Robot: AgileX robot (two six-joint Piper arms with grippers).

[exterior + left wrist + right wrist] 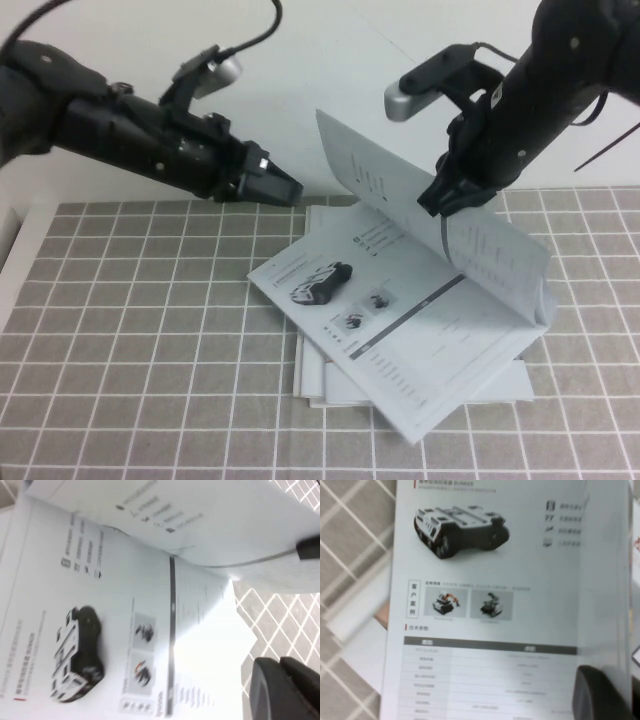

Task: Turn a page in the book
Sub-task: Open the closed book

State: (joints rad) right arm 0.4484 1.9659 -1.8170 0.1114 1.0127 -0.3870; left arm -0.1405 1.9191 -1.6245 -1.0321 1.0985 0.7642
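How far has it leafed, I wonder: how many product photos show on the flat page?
3: large tracked vehicle mid-page, two small photos below it. Right gripper, jaws shut, holds the lifted page; left gripper hovers shut beyond the book.

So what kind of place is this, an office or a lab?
Probably a robot test bench: two black arms, left tool and right tool, work over a book on a grey checked mat by a bare white wall.

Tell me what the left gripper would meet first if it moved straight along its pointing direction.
Probably the raised glossy white page of the open book, which the shut right gripper holds up; the shut left gripper points toward it, though depth is unclear.
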